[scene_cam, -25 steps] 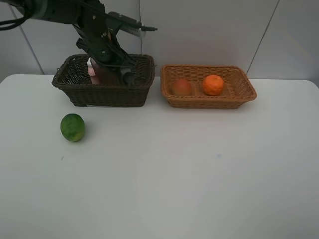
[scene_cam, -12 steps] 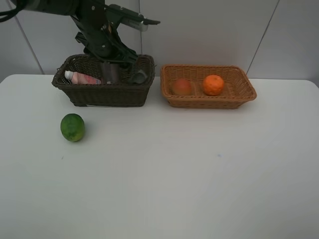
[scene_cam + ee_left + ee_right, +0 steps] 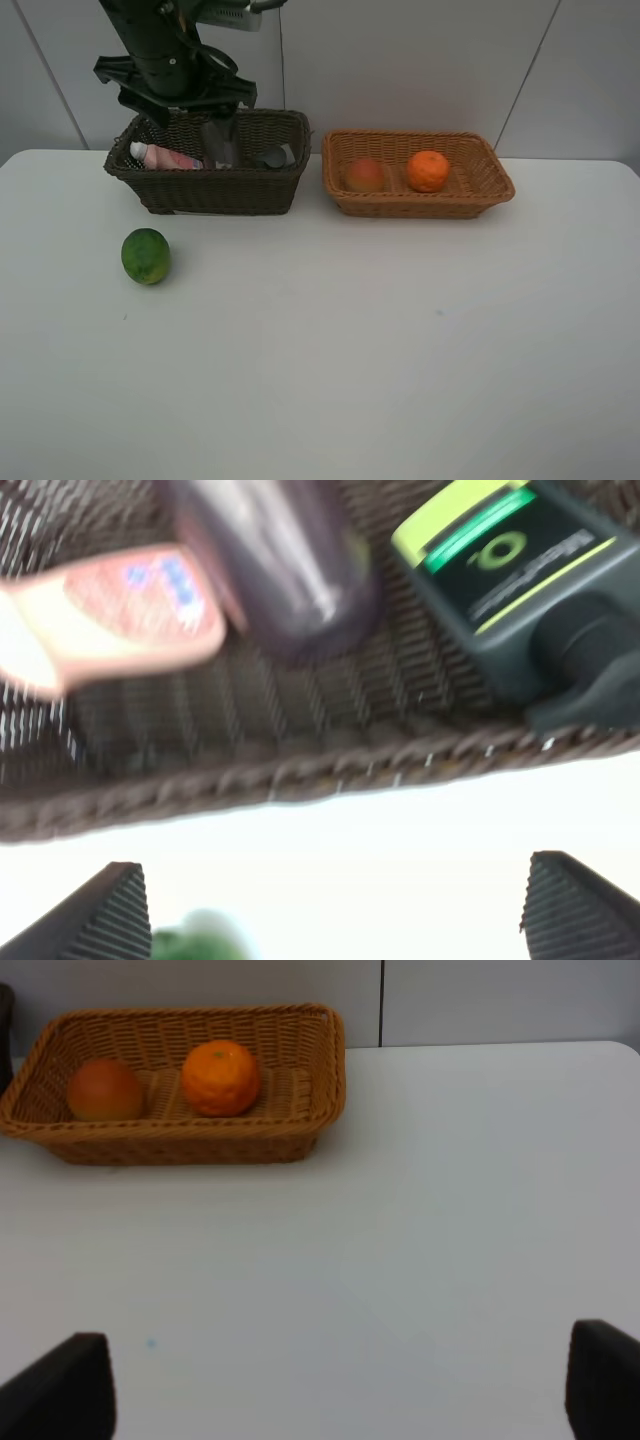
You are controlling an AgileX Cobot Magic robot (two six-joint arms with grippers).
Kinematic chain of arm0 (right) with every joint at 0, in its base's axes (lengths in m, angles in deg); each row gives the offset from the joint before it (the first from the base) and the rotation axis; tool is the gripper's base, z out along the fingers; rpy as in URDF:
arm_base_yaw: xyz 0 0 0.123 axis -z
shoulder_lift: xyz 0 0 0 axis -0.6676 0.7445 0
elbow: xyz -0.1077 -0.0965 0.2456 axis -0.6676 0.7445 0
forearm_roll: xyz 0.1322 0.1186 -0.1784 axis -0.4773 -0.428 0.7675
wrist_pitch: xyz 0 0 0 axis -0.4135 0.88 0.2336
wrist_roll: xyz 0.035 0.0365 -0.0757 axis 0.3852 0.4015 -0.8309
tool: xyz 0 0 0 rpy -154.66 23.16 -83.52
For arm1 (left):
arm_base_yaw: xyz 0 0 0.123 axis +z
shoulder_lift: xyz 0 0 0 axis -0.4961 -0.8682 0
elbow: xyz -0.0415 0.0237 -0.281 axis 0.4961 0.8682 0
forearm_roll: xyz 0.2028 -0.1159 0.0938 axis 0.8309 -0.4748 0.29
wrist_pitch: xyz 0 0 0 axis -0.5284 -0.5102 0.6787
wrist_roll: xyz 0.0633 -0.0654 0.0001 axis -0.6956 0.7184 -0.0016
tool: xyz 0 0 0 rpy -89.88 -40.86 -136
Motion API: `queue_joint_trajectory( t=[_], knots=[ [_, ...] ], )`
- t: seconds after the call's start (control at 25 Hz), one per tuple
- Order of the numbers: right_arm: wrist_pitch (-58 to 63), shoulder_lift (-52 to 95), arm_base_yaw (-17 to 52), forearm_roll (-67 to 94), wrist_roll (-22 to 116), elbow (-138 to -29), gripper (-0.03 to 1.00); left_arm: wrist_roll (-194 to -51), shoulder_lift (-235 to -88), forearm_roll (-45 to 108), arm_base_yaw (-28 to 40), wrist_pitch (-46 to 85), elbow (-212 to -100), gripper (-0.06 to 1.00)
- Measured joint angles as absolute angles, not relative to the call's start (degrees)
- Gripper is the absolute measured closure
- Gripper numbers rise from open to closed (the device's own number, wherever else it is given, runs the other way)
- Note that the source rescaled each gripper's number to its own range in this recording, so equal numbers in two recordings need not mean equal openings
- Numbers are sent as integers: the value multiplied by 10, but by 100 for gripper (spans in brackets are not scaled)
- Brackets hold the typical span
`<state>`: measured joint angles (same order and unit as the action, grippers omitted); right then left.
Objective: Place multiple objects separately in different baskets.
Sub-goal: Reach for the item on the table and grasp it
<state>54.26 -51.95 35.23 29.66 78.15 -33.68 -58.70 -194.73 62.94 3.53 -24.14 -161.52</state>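
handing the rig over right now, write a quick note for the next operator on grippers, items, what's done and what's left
Left gripper: open, empty, above the front rim of the dark basket.
Right gripper: open, empty, over bare table, facing the tan basket.
Dark basket holds the pink bottle lying on its side, the mauve cup and the dark bottle.
Tan basket holds the peach and the orange.
Done: five items are in baskets.
Left: the green fruit sits on the table in front of the dark basket; it probably belongs with the fruit in the tan basket.
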Motion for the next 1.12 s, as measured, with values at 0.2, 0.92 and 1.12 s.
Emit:
queue_joint_trajectory(
  t=[0.2, 0.92, 1.12],
  knots=[
    [543, -519, 352, 297, 782, -337, 1, -494, -1863, 630, 35, -213, -1477, -2],
    [543, -519, 352, 297, 782, -337, 1, -426, -1797, 644, 65, -149, -1288, -6],
    [543, -519, 352, 297, 782, -337, 1, -501, -1797, 574, 130, -111, -1287, -6]
  ],
)
